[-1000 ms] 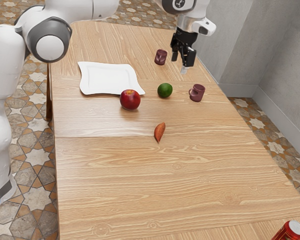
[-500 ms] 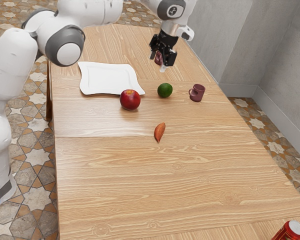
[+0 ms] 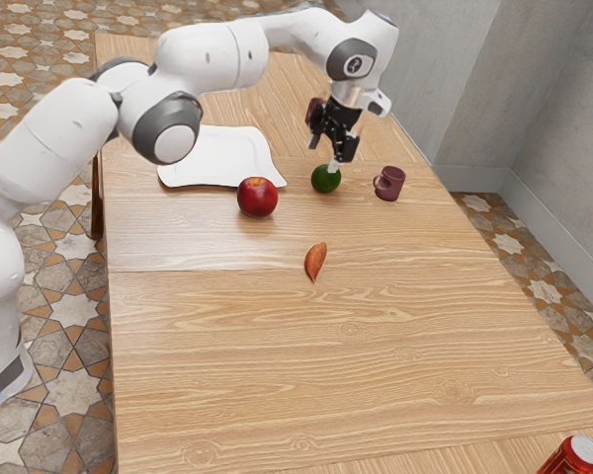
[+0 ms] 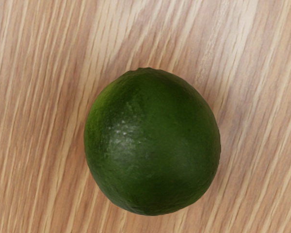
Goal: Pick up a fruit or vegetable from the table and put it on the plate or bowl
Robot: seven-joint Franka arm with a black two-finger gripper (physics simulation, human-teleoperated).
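A green lime [image 3: 325,180] lies on the wooden table [image 3: 306,346], to the exterior view's right of a white square plate [image 3: 212,154]. My black gripper [image 3: 328,156] hangs open just above the lime, its fingers pointing down and not touching it. In the wrist view the lime [image 4: 152,141] sits directly under my hand on the wood grain. A red apple [image 3: 257,197] rests at the plate's near corner. An orange-brown tapered vegetable [image 3: 315,260] lies nearer the front.
A maroon mug [image 3: 388,183] stands to the right of the lime in the exterior view. A second maroon mug [image 3: 313,108] is partly hidden behind my hand. A red can [image 3: 571,457] sits at the front right corner. A grey wall runs close to the right of the table.
My hand has swung from beside the far mug toward the exterior view's left and then come down over the lime. The fruits, plate and mugs have not moved.
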